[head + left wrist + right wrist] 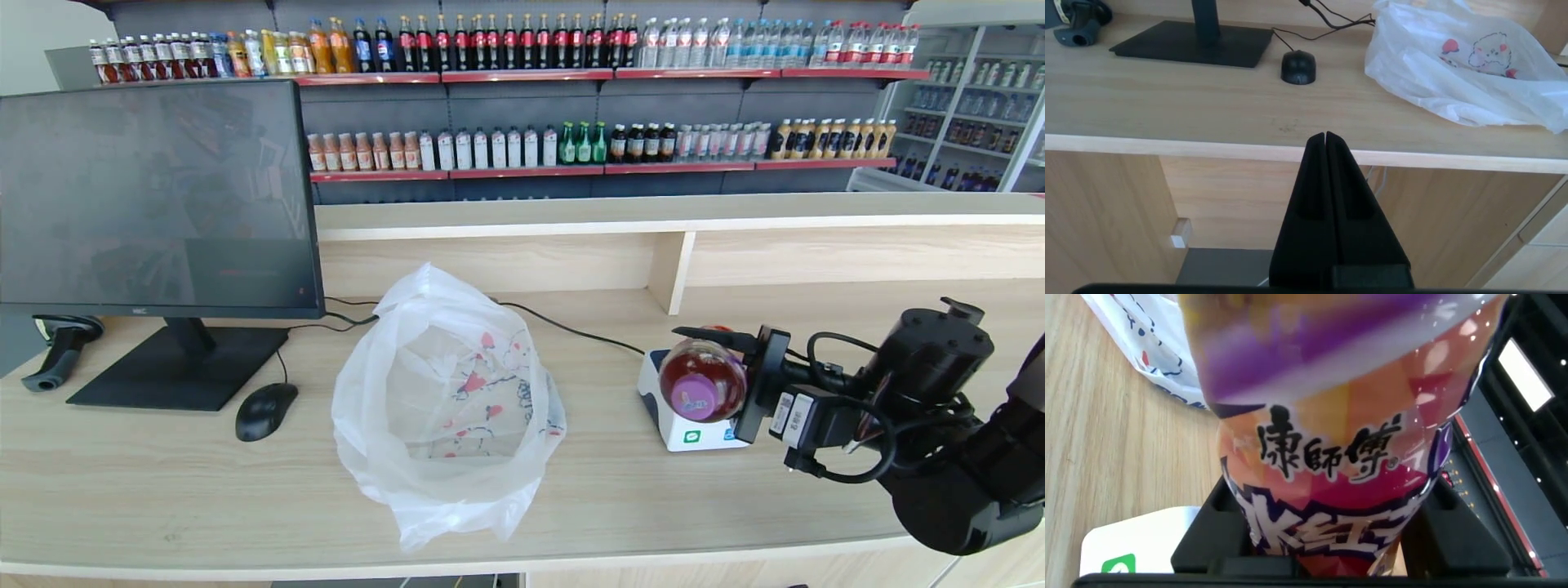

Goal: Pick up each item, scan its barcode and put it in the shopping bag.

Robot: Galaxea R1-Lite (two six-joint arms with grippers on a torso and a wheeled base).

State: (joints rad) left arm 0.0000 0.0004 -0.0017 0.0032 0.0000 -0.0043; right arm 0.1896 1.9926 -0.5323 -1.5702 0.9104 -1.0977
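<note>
Right gripper [722, 371], lower right of frame, clamps the bottle [694, 390] just above the scanner [682, 431], long axis apparently toward the camera; the shopping bag [449, 408] lies leftward at centre. Left gripper [1326, 159] is pinched shut, empty.

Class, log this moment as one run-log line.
right claw: shut on purple-capped red bottle above white scanner box | left claw: shut, empty | white plastic shopping bag: on wooden counter
</note>
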